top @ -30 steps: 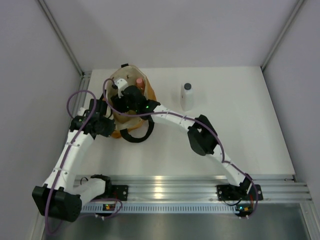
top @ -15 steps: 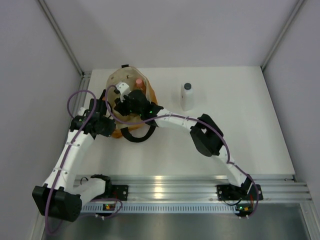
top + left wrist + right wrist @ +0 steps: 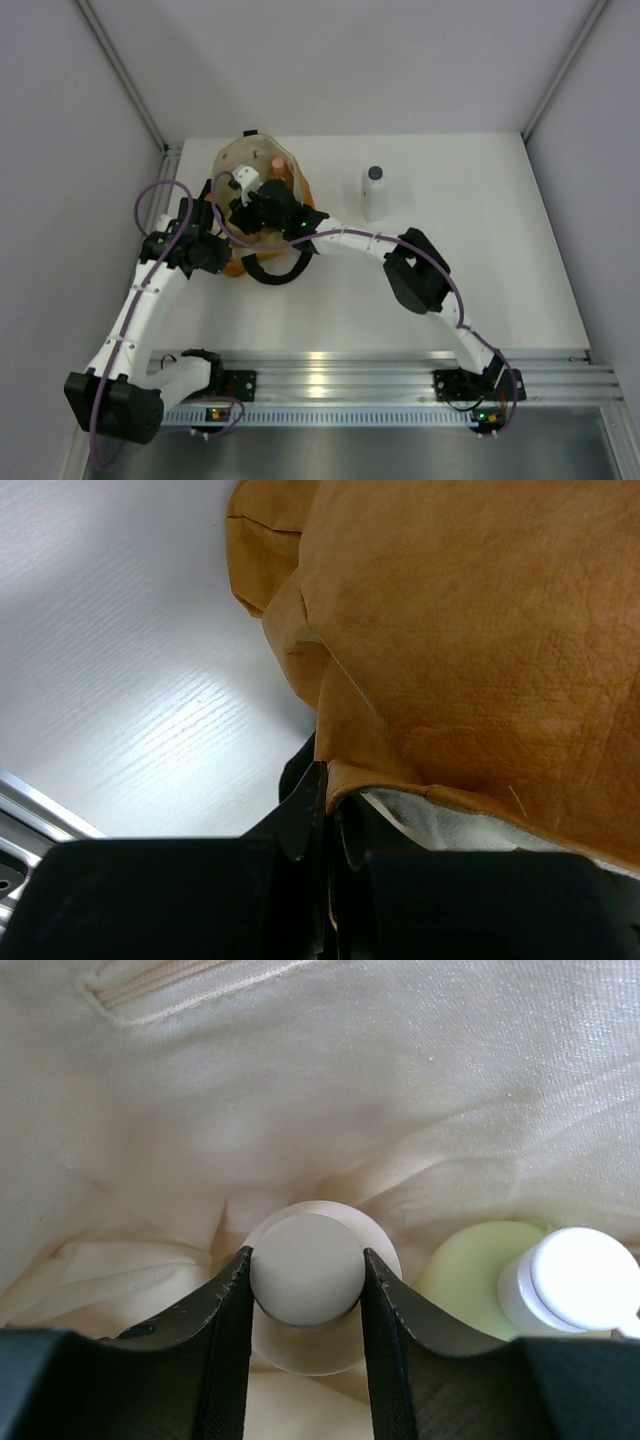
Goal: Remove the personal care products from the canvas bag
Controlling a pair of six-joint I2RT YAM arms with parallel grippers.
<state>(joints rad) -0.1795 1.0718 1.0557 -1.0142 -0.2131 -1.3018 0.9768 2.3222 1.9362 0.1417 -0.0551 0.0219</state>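
The mustard-tan canvas bag (image 3: 236,163) stands at the table's far left, mouth up. My right gripper (image 3: 252,197) reaches down into it. In the right wrist view my right gripper (image 3: 306,1272) is shut on the round cap of the beige/cream bottle (image 3: 306,1260), against the cream lining (image 3: 350,1080). The pale yellow-green bottle (image 3: 462,1272) with its white pump (image 3: 580,1278) stands just to the right. The orange-pink bottle's pink cap (image 3: 278,163) shows in the bag. My left gripper (image 3: 330,780) is shut on the bag's rim (image 3: 480,630). The white bottle with the dark cap (image 3: 373,193) stands on the table.
The bag's black strap handles (image 3: 266,272) lie on the table in front of the bag. The white tabletop (image 3: 450,260) is bounded by grey walls at the back and sides. An aluminium rail (image 3: 340,375) runs along the near edge.
My right wrist has shifted slightly right. The left arm and the white bottle have not moved.
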